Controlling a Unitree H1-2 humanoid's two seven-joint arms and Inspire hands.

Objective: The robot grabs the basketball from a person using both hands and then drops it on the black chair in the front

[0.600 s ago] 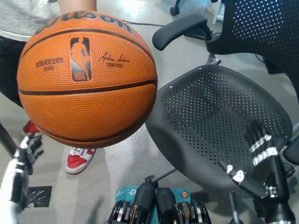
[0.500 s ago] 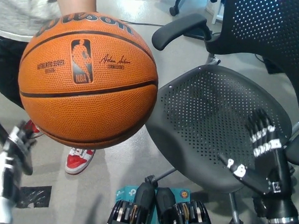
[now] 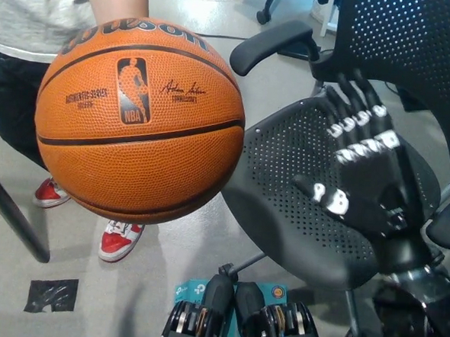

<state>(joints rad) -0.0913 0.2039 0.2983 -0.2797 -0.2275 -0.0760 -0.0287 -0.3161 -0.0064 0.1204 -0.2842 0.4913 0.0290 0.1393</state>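
Head view: a Wilson NBA basketball (image 3: 141,119) fills the upper left of the frame, roughly from nine to twelve o'clock of the picture's centre. It is orange with black seams, the NBA logo and a printed signature face the camera, and the brand name curves along its top edge. A person's forearm (image 3: 115,0) comes down from the top edge at about eleven o'clock and meets the top of the ball; the hand itself is hidden behind it. The person's grey shirt (image 3: 28,7) and dark trousers (image 3: 11,98) show at the left edge, and red-and-white sneakers (image 3: 118,237) stand on the grey floor (image 3: 182,250) below the ball at about seven o'clock.

The robot's black right hand (image 3: 363,165) is raised at about three o'clock, to the right of the ball and apart from it, fingers spread and pointing up, holding nothing. Behind and under it is the black office chair (image 3: 300,196), its perforated seat bare, its perforated backrest at the upper right and one armrest (image 3: 272,43) at about one o'clock.

The white left hand does not show in this view. A dark slanted bar (image 3: 12,216) crosses the lower left at about eight o'clock.
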